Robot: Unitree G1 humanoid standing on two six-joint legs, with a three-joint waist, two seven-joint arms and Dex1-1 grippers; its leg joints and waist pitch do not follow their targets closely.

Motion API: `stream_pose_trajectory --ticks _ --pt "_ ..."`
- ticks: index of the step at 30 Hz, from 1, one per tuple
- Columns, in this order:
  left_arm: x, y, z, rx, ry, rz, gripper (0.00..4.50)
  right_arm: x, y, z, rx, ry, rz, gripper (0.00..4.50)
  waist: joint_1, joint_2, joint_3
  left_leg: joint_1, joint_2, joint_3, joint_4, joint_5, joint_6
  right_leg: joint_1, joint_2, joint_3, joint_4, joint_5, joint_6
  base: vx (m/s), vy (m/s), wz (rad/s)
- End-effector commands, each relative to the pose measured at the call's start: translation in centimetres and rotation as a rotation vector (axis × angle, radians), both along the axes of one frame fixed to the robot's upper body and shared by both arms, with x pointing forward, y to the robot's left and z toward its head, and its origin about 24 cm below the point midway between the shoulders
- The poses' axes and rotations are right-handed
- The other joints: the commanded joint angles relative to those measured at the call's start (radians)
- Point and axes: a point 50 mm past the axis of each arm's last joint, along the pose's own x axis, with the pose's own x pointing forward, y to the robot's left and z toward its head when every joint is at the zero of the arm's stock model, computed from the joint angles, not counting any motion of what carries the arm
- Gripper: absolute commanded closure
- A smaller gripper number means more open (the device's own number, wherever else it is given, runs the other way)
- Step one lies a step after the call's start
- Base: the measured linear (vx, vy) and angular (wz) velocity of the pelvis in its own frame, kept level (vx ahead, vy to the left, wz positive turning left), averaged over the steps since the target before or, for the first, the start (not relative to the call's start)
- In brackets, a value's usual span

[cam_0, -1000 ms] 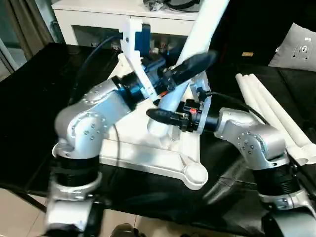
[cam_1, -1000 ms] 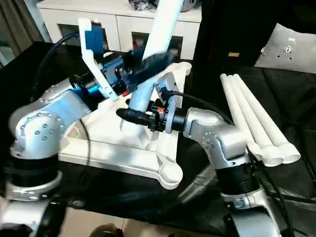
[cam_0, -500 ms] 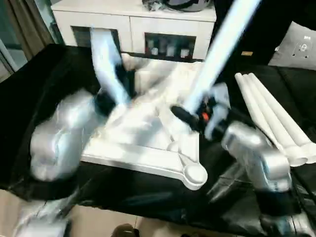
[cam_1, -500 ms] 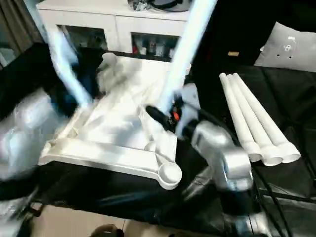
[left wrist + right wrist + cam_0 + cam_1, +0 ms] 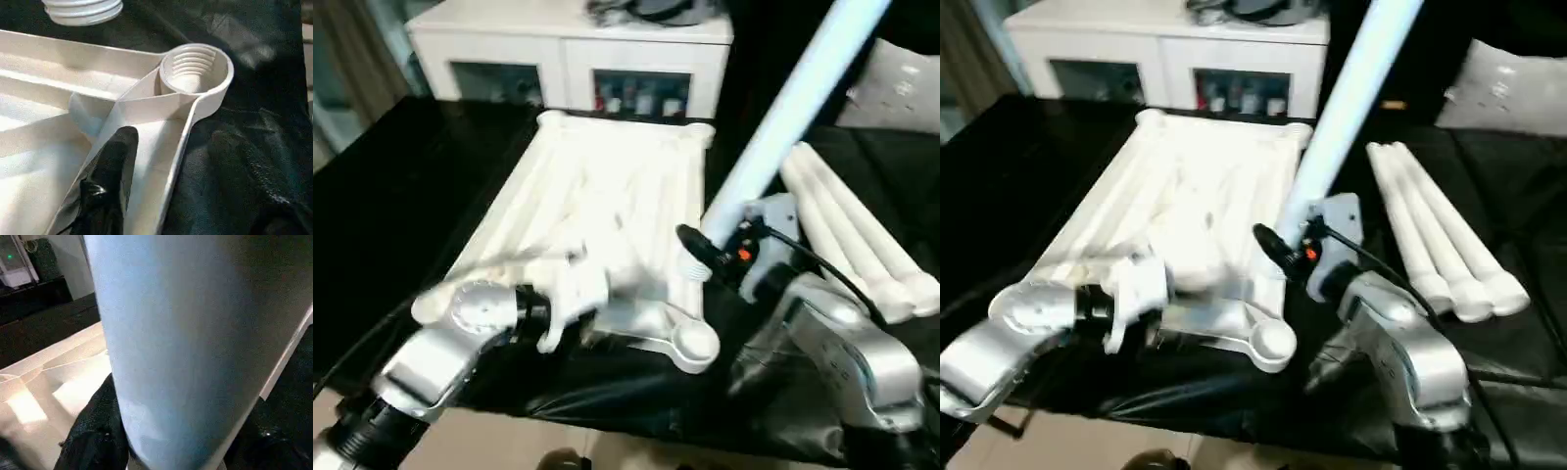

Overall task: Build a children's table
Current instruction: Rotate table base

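The white tabletop (image 5: 597, 196) lies ribbed side up at the centre of the black workbench (image 5: 401, 186), with three spare legs (image 5: 852, 230) lying side by side at its 3 o'clock. The right gripper (image 5: 705, 257) clamps a fourth leg (image 5: 783, 127), which slants up toward 1 o'clock beside the top's right edge. The left gripper (image 5: 110, 181) rests inside the near rim by a threaded corner socket (image 5: 195, 68); whether its fingers are spread or closed cannot be told.

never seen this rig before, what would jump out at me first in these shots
The long white leg slanting up from the right gripper, whose black fingers are shut on its lower end at the tabletop's right edge. Next, the white tabletop lying ribbed side up on the black bench, with an empty threaded corner socket nearest the robot. Three spare legs lie side by side to its right.
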Motion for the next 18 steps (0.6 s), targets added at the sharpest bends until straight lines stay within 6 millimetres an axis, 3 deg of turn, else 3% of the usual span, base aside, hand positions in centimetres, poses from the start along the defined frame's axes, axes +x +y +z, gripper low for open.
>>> stream_pose_trajectory --ticks 1,2,5,7,13,14,18 --pt "0.2 -0.1 0.0 0.038 -0.027 -0.045 2.16 -0.4 0.2 0.6 -0.004 -0.023 0.007 2.57 -0.004 0.004 -0.059 0.002 0.042 -0.019 -0.087 -0.216 -0.021 0.049 -0.090 0.060 -0.102 -0.385 -0.056 0.000 0.000 0.00" --pt "0.4 0.1 -0.4 0.080 -0.036 -0.061 2.16 -0.7 0.3 0.5 -0.006 -0.021 0.008 2.57 -0.006 0.008 -0.059 0.003 0.042 -0.019 -0.086 -0.218 -0.019 0.048 -0.090 0.060 -0.104 -0.394 -0.056 0.000 0.000 0.00" --pt "0.7 0.2 -1.0 0.121 -0.048 -0.063 2.26 -0.9 0.3 0.4 -0.009 -0.018 0.009 2.57 -0.016 0.006 -0.061 -0.002 0.041 -0.020 -0.086 -0.205 -0.014 0.052 -0.090 0.059 -0.102 -0.383 -0.053 0.000 0.000 0.00" --pt "1.0 0.4 -1.5 0.149 -0.053 -0.055 2.60 -1.1 0.3 0.4 -0.012 -0.015 0.010 2.57 -0.019 0.009 -0.064 0.000 0.041 -0.018 -0.083 -0.197 -0.010 0.049 -0.090 0.061 -0.104 -0.378 -0.053 0.000 0.000 0.00" --pt "0.7 1.1 -2.4 0.180 -0.002 -0.065 3.04 -1.4 0.6 0.3 -0.011 -0.008 0.026 2.57 -0.016 0.010 -0.063 0.003 0.046 -0.019 -0.085 -0.206 -0.010 0.047 -0.093 0.061 -0.099 -0.353 -0.088 0.000 0.000 0.00" --pt "0.7 1.2 -2.3 0.169 0.005 -0.057 3.17 -1.3 0.7 0.3 -0.011 -0.007 0.031 2.57 -0.016 0.005 -0.062 0.003 0.046 -0.018 -0.085 -0.210 -0.009 0.047 -0.093 0.061 -0.100 -0.357 -0.089 0.000 0.000 0.00" --pt "0.9 1.2 -2.2 0.135 0.003 -0.033 3.47 -1.4 0.9 0.2 -0.017 -0.001 0.048 2.57 -0.013 0.006 -0.062 0.002 0.046 -0.019 -0.085 -0.210 -0.008 0.048 -0.096 0.061 -0.098 -0.366 -0.091 0.000 0.000 0.00"
